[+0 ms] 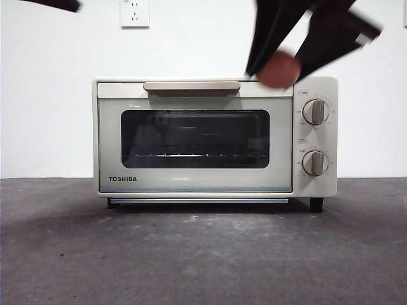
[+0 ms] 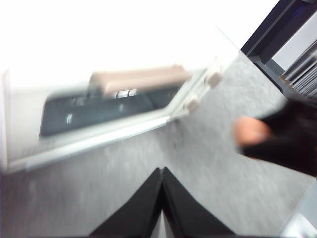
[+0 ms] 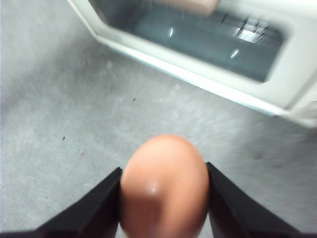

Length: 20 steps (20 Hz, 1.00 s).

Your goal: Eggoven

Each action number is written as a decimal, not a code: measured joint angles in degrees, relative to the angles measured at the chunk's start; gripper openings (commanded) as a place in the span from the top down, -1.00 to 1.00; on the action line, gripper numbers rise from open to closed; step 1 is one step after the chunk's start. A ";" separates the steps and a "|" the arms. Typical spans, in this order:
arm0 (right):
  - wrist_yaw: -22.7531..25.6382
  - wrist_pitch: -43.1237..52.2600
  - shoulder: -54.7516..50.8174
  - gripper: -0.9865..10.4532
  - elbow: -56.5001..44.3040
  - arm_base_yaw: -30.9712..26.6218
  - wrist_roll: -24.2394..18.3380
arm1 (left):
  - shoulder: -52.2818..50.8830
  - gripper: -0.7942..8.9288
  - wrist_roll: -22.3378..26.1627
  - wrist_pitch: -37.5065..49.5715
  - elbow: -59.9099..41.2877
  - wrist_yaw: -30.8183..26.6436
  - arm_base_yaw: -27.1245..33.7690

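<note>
The right gripper (image 3: 163, 198) holds the reddish-brown egg (image 3: 163, 186) clamped between its two fingers (image 3: 94, 208), one on each side, so that the egg cannot roll free. In the front view the egg (image 1: 278, 70) hangs high, in front of the upper right corner of the TOSHIBA toaster oven (image 1: 191, 184), above the two beige knobs (image 1: 315, 112). The oven door is closed (handle (image 1: 191, 86) at its top edge), and the egg is moving through the air, clear of the door. The left gripper (image 2: 162, 208), fingers pressed together and empty, hovers over the grey surface (image 1: 203, 254) near the oven front.
</note>
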 measured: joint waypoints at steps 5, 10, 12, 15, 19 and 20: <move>2.01 -4.63 -10.75 0.82 0.00 0.00 -0.74 | 12.87 0.82 0.09 7.85 5.70 -4.66 -3.76; 4.00 -7.06 -16.31 0.82 0.00 0.00 -0.76 | 20.74 0.82 1.20 10.16 9.44 -5.60 -4.55; 4.92 -8.41 -17.90 0.82 0.00 0.00 -0.76 | 23.12 0.82 1.79 10.67 10.71 -5.68 -4.66; 5.07 -10.14 -19.50 0.82 0.00 0.00 -0.76 | 26.56 0.82 2.95 11.63 12.50 -5.81 -5.16; 6.84 -11.30 -20.65 0.82 0.00 0.00 -0.79 | 29.57 0.82 3.45 13.84 13.09 -5.90 -5.64; 7.13 -11.45 -20.85 0.82 0.00 0.00 -0.81 | 30.18 0.82 3.52 14.32 13.09 -6.27 -5.68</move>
